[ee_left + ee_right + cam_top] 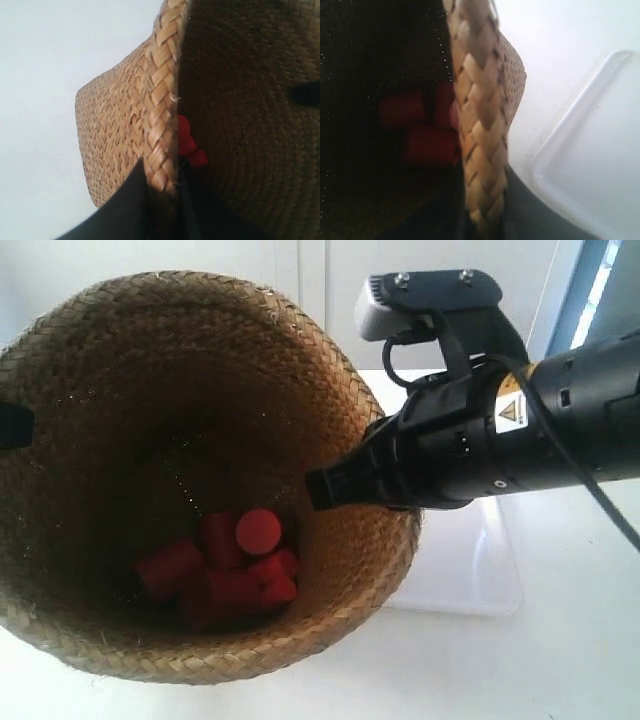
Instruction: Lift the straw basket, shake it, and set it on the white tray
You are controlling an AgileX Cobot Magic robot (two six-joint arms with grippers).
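Note:
The straw basket (110, 370) fills the exterior view's left, raised close to the camera, with several red cylinders (230, 565) in its dark bottom. The arm at the exterior view's right holds the rim with my right gripper (335, 485) shut on it. In the right wrist view that gripper (482, 210) pinches the braided rim (477, 120), one finger inside and one outside. My left gripper (162, 187) is shut on the opposite rim (162, 100); in the exterior view only its dark tip shows at the left edge. The white tray (470, 560) lies on the table past the basket.
A white tabletop (40, 75) spreads under the basket. In the right wrist view the tray's raised rim (570, 115) lies just beside the basket wall. The right arm's black body and wrist camera (430, 295) hang over the tray.

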